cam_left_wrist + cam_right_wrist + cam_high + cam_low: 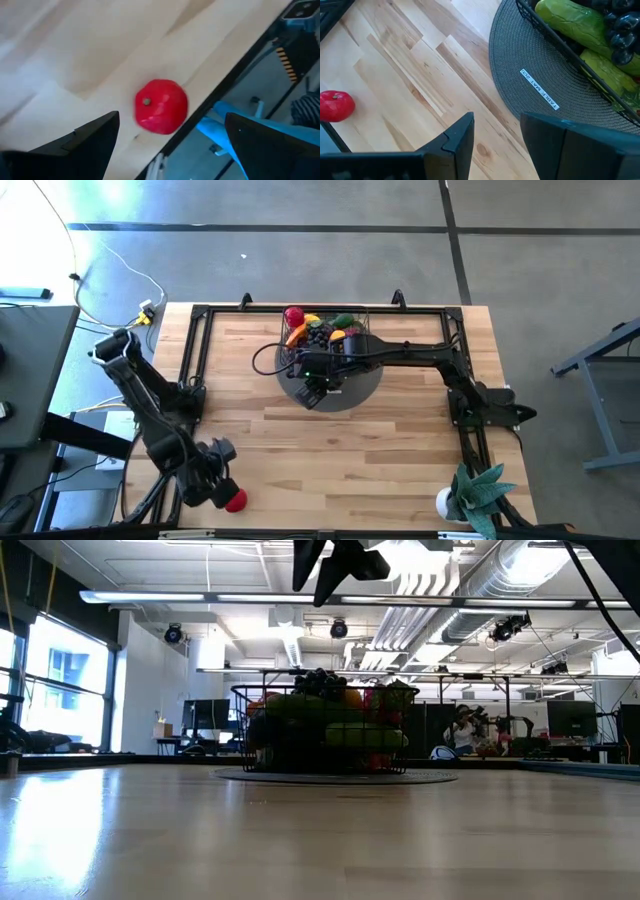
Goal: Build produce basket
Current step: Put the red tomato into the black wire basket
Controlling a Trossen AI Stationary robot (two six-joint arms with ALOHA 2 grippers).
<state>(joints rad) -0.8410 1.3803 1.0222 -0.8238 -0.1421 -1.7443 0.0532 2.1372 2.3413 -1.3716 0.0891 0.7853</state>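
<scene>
Left pincer hovers over the near-left corner of the wooden surface, its fingers spread wide and holding nothing; a red tomato lies on the boards between and just beyond the fingertips, close to the surface's edge. Right pincer hangs above the near rim of the grey round mat, fingers partly open with a clear gap and nothing gripped. Just beyond this pincer stands the black wire basket, resting on the mat near the far middle of the surface. Contents noted: the basket is piled to its rim with produce, including a red pepper at its far-left corner, orange pieces beside it, dark grapes at the centre and on top of the heap, and green items along the side nearest the right pincer, among them a long green vegetable pressed against the wire wall. The tomato lies well apart from the basket, across open boards toward the left pincer. A potted green plant stands at the near-right corner, well clear of both pincers.
</scene>
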